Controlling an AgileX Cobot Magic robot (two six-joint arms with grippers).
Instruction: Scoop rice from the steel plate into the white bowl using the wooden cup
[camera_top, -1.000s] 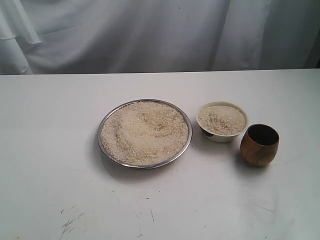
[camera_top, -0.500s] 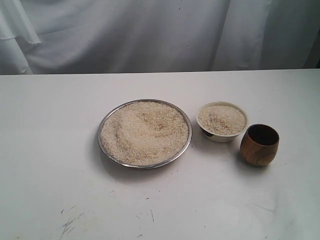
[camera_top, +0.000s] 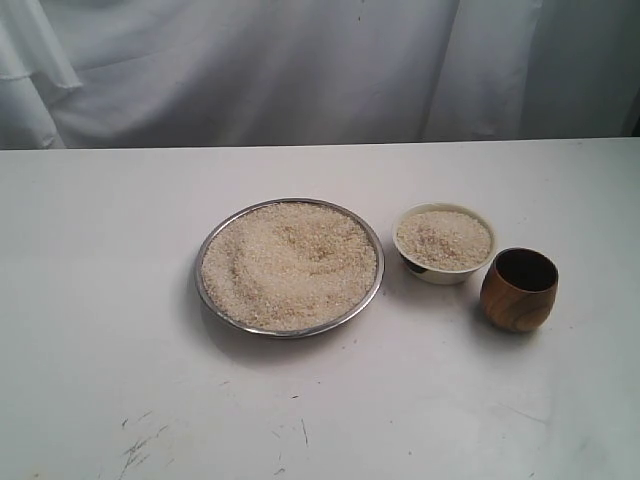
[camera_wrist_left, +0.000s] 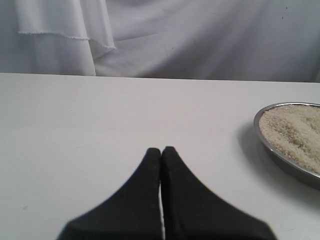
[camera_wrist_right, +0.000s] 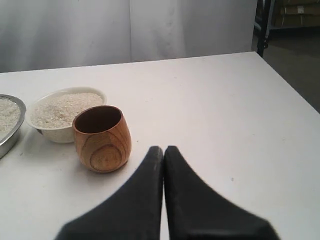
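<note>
Item 1. Small rounded reddish-brown wooden cup (camera_top: 519, 290): upright on the white worktop (camera_top: 100, 300), mouth up, long axis vertical, dark inside apparently empty. In the exterior view it stands at 4 o'clock of the bowl, just beside it and apart.

Item 2. Small cream-white bowl (camera_top: 437, 274): at 3 o'clock of the plate, already holding grains.

Item 3. Wide shiny steel plate (camera_top: 290, 331): heaped with pale beige rice (camera_top: 290, 265).

Item 4. Right claw (camera_wrist_right: 163, 148): jaws pressed together, holding nothing. The cup (camera_wrist_right: 102, 138) lies near, ahead of its tips and off their line toward the bowl (camera_wrist_right: 55, 134).

Item 5. Left claw (camera_wrist_left: 161, 149): jaws together, empty. Only the plate's left part shows; no cup.

Judgement: the right arm is nearer. It has already set the cup down and has nothing more to take.
</note>
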